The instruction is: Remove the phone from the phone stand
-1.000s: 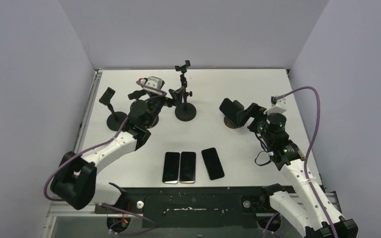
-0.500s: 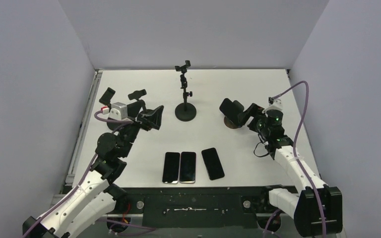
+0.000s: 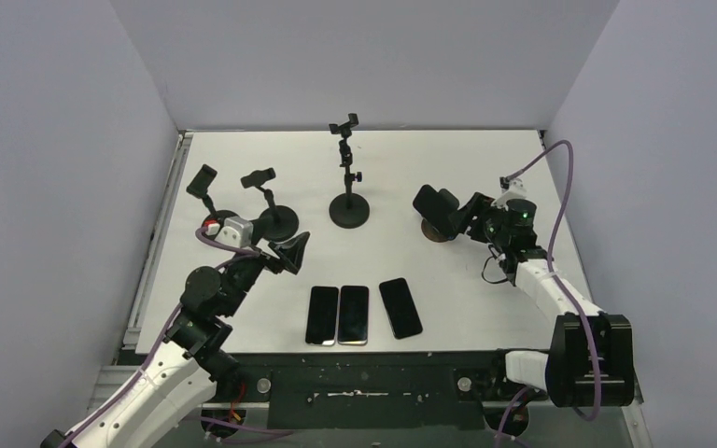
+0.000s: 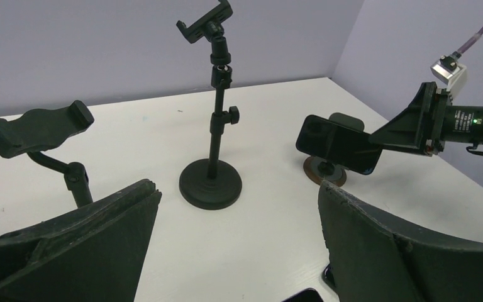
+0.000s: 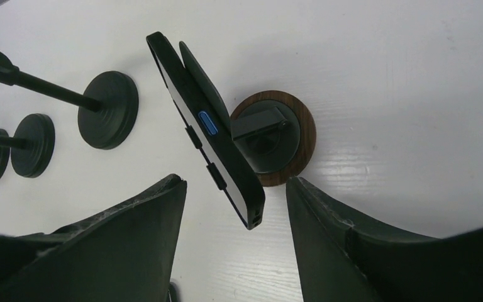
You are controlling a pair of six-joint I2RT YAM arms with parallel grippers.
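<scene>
A black phone (image 3: pixel 432 207) sits tilted on a small stand with a round wooden base (image 3: pixel 438 234) at the right of the table. In the right wrist view the phone (image 5: pixel 204 132) is seen edge-on above the base (image 5: pixel 297 151). My right gripper (image 5: pixel 236 185) is open, with the phone's lower end just between its fingertips and touching neither. In the top view it (image 3: pixel 472 214) sits right beside the phone. My left gripper (image 3: pixel 292 252) is open and empty left of centre; its wrist view shows the phone (image 4: pixel 339 143) far off.
Three empty black clamp stands stand at the back: a tall one (image 3: pixel 348 177), a lower one (image 3: pixel 266 201) and one at the far left (image 3: pixel 207 196). Three black phones (image 3: pixel 354 315) lie flat side by side near the front edge.
My left arm has pulled back from the clamp stands toward the near left, gripper open. My right arm has shifted a little toward the phone on the stand.
</scene>
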